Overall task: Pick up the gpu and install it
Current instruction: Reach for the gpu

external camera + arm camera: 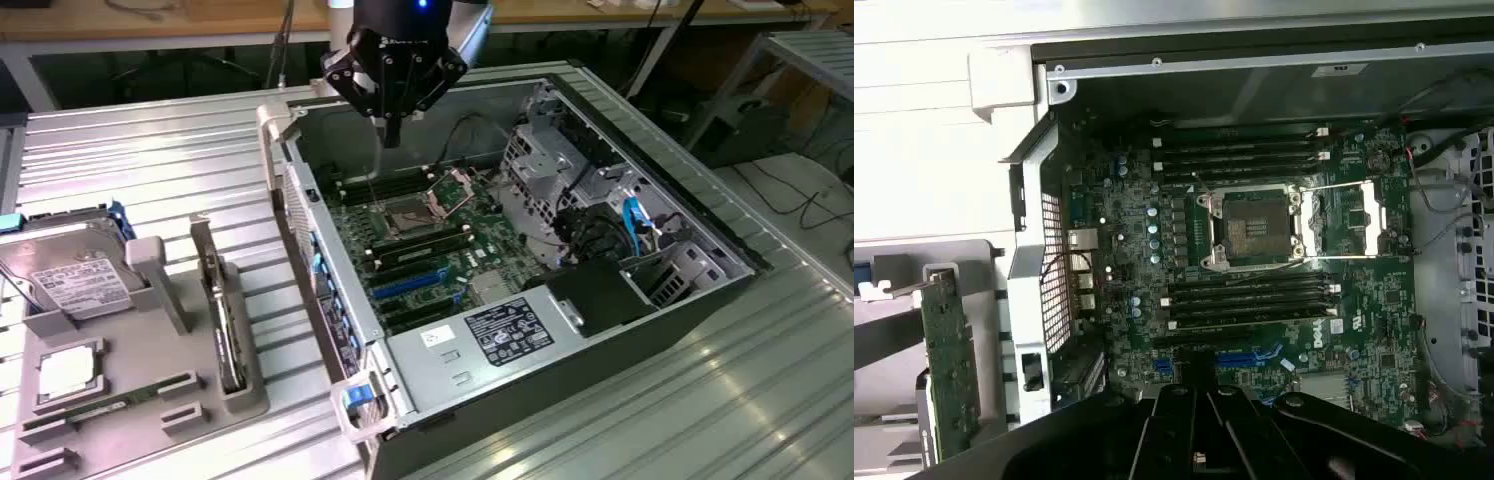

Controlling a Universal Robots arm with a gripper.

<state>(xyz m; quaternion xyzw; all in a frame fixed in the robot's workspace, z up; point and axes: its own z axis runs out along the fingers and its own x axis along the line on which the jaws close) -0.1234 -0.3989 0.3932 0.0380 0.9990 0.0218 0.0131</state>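
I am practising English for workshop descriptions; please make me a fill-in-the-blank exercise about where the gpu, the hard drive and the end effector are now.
The gpu stands on edge in a gray holder, ____ the computer case.
The end effector hangs over the case's green ____.
The hard drive lies to the exterior view's ____ of the gpu.
Missing words: outside; motherboard; left.

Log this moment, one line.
gripper: above open case, jaws shut, empty | gpu: upright in tray slot, untouched
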